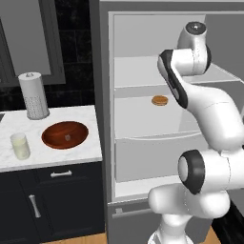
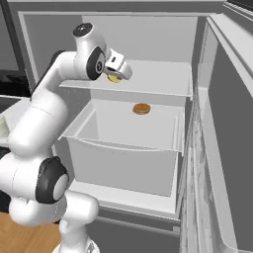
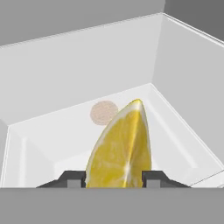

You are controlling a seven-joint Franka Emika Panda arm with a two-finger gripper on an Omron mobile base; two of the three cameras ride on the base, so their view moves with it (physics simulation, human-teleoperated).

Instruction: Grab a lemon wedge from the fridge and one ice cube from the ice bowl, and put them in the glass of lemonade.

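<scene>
The lemon wedge point(image 3: 120, 148), yellow with a pale rind, stands upright between my gripper's point(image 3: 113, 179) two dark fingertips, which press on both its sides. From the right base camera the gripper point(image 2: 118, 74) is reached into the open fridge point(image 2: 148, 64) just above its upper white shelf, with the lemon wedge point(image 2: 114, 78) showing yellow beneath the hand. On the marble counter to the fridge's point(image 1: 102, 95) left sit the reddish-brown ice bowl point(image 1: 65, 134), holding a tiny pale ice cube point(image 1: 67, 137), and the glass of lemonade point(image 1: 20, 146) at the counter's front left.
A flat round brown food item point(image 1: 160, 100) point(image 2: 141, 109) point(image 3: 104, 112) lies on the shelf below. The fridge door point(image 2: 222, 148) stands open at the right. A white paper roll point(image 1: 33, 95) on a grey holder stands behind the bowl. Dark cabinets point(image 1: 47, 200) run under the counter.
</scene>
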